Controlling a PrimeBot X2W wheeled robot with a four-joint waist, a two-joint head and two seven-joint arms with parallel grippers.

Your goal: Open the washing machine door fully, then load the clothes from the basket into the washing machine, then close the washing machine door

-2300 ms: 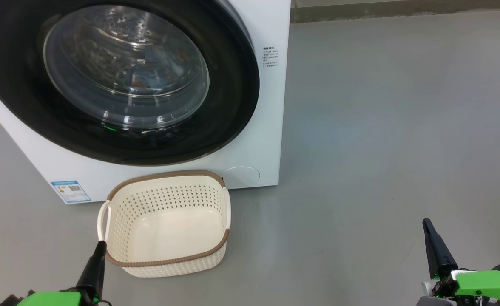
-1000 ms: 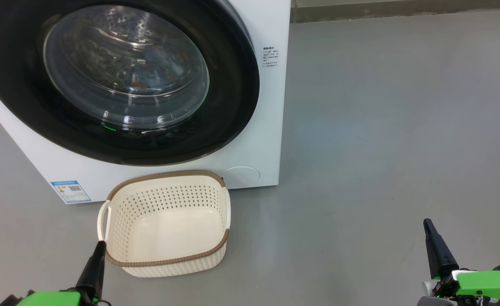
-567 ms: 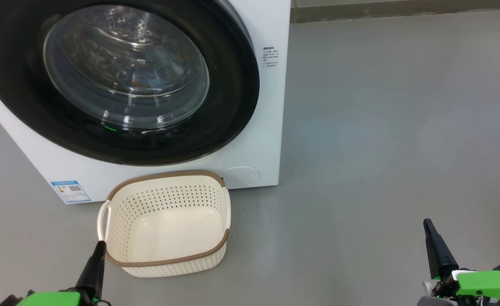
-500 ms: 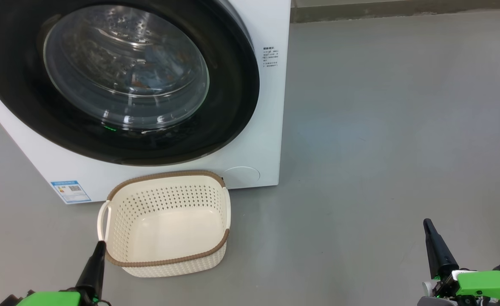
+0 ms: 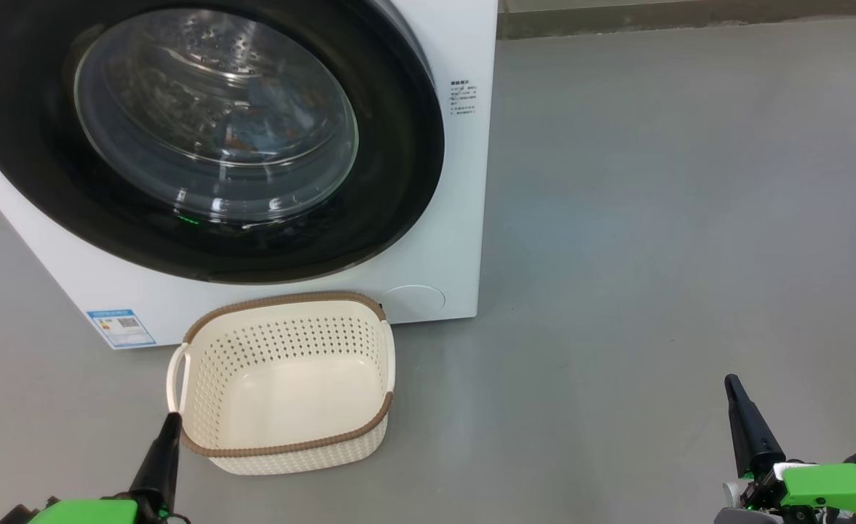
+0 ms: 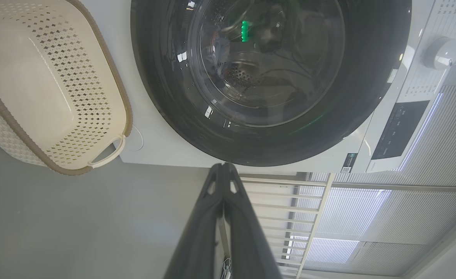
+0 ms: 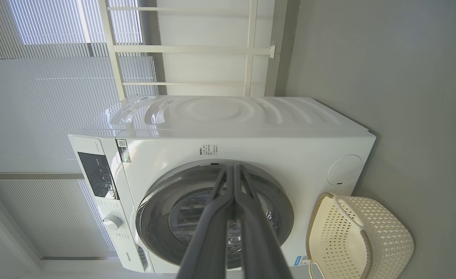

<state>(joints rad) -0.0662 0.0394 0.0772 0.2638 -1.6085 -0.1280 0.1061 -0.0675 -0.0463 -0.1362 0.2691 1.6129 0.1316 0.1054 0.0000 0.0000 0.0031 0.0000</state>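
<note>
Over the last couple of seconds nothing has shifted on my screens, and I read that stillness as the job being done. The washing machine door (image 5: 399, 145) looks shut against the washing machine (image 5: 464, 240) across the upper left of the head view. Through its glass I can make out the clothes (image 5: 271, 120), blue with orange flecks, lying in the drum. The basket (image 5: 282, 445) stands empty on the floor (image 5: 654, 218) at lower centre-left, just in front of the machine. My left fingers (image 5: 160, 455) are pressed together at the lower left, their tip just beside the basket's near corner. My right fingers (image 5: 748, 429) are likewise closed at the lower right, well apart from everything. Neither pair holds anything. I judge that no step remains.
</note>
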